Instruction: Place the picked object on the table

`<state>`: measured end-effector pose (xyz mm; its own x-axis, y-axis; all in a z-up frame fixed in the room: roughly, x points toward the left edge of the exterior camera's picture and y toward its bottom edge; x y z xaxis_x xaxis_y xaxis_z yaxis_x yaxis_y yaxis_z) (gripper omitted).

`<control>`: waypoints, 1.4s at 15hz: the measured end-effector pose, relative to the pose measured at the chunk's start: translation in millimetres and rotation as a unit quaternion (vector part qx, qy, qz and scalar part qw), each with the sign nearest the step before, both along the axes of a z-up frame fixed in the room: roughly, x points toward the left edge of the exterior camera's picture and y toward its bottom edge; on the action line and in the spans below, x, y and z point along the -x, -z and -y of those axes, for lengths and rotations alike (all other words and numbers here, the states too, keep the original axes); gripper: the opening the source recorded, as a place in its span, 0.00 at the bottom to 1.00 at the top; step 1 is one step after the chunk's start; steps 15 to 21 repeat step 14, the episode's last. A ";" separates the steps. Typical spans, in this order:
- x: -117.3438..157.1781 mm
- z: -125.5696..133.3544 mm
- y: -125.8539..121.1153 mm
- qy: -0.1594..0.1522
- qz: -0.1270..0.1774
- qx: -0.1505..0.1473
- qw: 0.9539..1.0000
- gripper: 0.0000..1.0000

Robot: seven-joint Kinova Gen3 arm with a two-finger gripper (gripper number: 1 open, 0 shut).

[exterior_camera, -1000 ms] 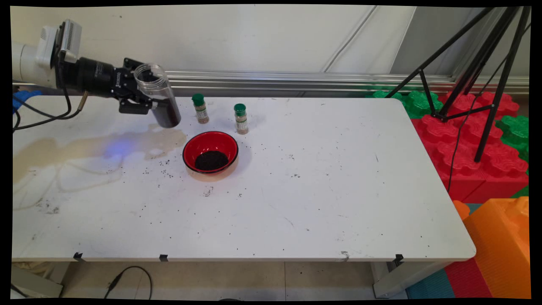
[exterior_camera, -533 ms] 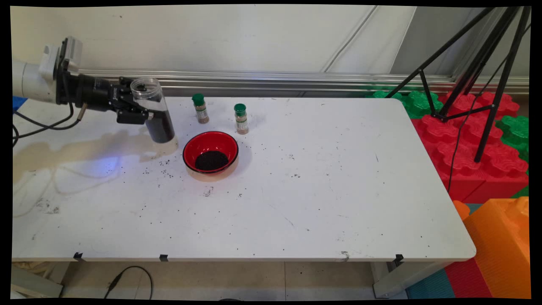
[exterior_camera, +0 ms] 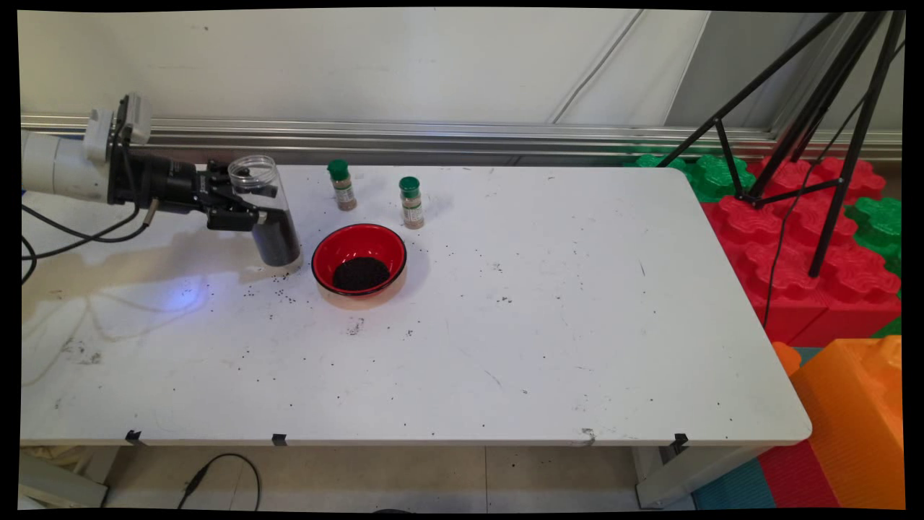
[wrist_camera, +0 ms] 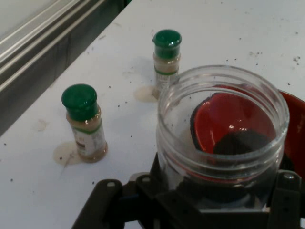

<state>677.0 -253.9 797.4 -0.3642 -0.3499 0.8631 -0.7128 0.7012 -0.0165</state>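
My gripper (exterior_camera: 249, 206) is shut on a clear open-topped plastic jar (exterior_camera: 267, 213) whose lower part is filled with dark grains. The jar stands upright with its base at or just above the table, left of a red bowl (exterior_camera: 359, 249) holding a pile of the same dark grains (exterior_camera: 360, 274). In the hand view the jar (wrist_camera: 222, 129) fills the lower right between my fingers, and the red bowl (wrist_camera: 295, 129) shows through and beside it. Two small spice bottles with green caps stand behind the bowl (exterior_camera: 341, 185) (exterior_camera: 411, 202); the same bottles show in the hand view (wrist_camera: 84, 123) (wrist_camera: 166, 61).
Loose dark grains (exterior_camera: 278, 285) and a pale brown stain (exterior_camera: 86, 256) lie on the white table (exterior_camera: 541, 325) near the jar. A black tripod (exterior_camera: 816, 137) stands over red and green foam blocks (exterior_camera: 794, 238) to the right, with an orange block (exterior_camera: 852, 419) at the near right.
The gripper has come down with the jar, from raised and tilted to upright and low beside the red bowl. The bowl and the spice bottles have not moved.
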 end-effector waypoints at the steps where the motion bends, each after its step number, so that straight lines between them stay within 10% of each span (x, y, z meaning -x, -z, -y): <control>1: 0.4 -1.2 3.4 -0.003 -0.002 -0.003 1.000 0.00; 12: 7.1 -6.1 33.1 -0.010 0.001 -0.025 1.000 0.00; 13: 7.7 -6.2 35.3 -0.009 0.001 -0.026 1.000 1.00; 21: 7.9 -7.1 36.4 -0.009 0.002 -0.027 1.000 1.00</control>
